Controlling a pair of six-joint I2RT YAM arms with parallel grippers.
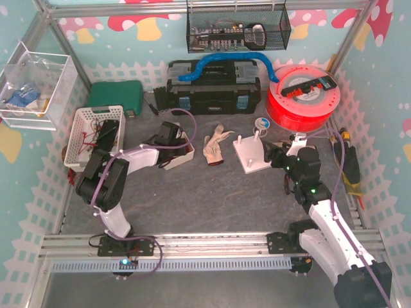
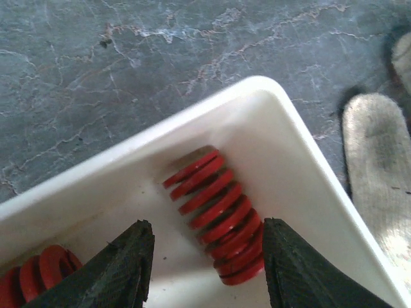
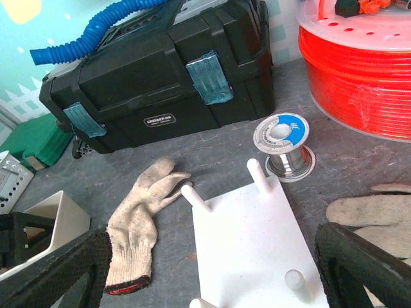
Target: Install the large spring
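A red coil spring (image 2: 215,215) lies in the corner of a small white tray (image 2: 282,138), which also shows in the top view (image 1: 183,156). My left gripper (image 2: 209,263) is open and straddles the spring's near end. Its right finger (image 2: 295,269) touches the coils and the left finger stands apart. A second red spring (image 2: 38,279) lies at the tray's lower left, partly cut off. The white peg board (image 3: 247,247) with upright pegs lies under my right gripper (image 3: 212,256), which is open and empty. In the top view the left gripper (image 1: 168,138) reaches into the tray and the right gripper (image 1: 276,155) is at the board (image 1: 252,157).
A worn glove (image 1: 215,144) lies between tray and board. A solder spool (image 3: 282,141), a black toolbox (image 1: 214,86) and a red filament reel (image 1: 302,96) stand behind. A white basket (image 1: 96,135) is at the left. Another glove (image 3: 372,208) lies right of the board.
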